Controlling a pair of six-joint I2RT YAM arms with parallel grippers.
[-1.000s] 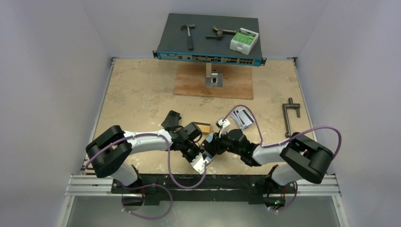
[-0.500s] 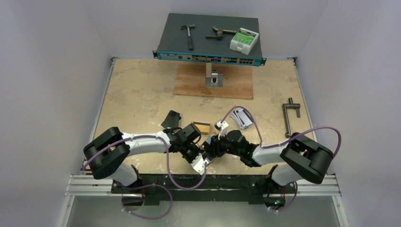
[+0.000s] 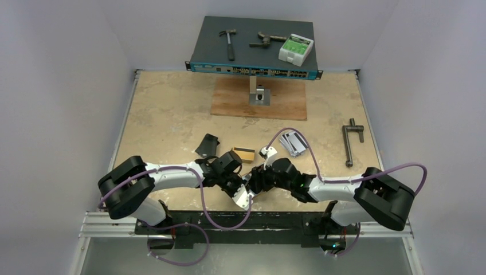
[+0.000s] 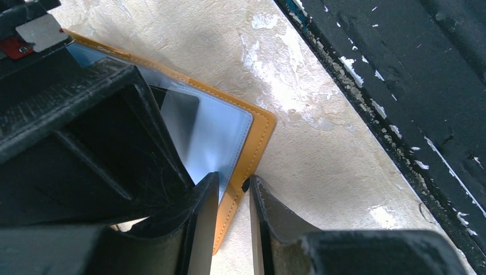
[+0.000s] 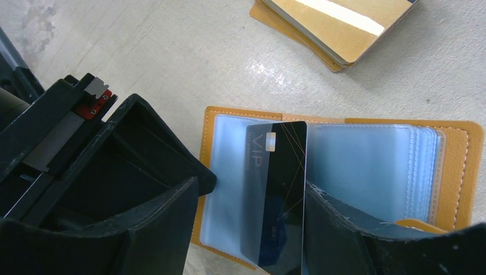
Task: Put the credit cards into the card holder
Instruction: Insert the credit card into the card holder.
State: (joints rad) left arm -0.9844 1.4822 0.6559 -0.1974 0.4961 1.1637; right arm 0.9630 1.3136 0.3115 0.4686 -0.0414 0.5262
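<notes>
**Two grippers over the open card holder, near edge of the table**

The card holder (image 5: pixel 458 166) lies opened flat on the table (image 3: pixel 172 114), close to its near edge and between the two arms, with its greyish clear sleeves facing up. The left gripper (image 4: pixel 234 179) has its jaws drawn close together on the holder's orange stitched border, one finger on the sleeve side and the other at the outer edge, but the holder is not pinched there. The right gripper (image 5: pixel 250 186) has its jaws spread wide over the middle of the holder. A dark, glossy card marked VIP (image 5: pixel 278 189) lies between them on the sleeves. One long edge of the card is just beside one finger and its other edge stands apart from the opposite finger, so the card is not clamped. Whether its lower end sits inside a sleeve cannot be told.

The yellow-orange card stack (image 5: pixel 338 26) rests on the table just beyond the holder. A fan of silver-grey cards (image 3: pixel 293 142) lies to the right of that stack, and the black folded case (image 3: pixel 207 144) lies to its left, apart from both grippers.
</notes>
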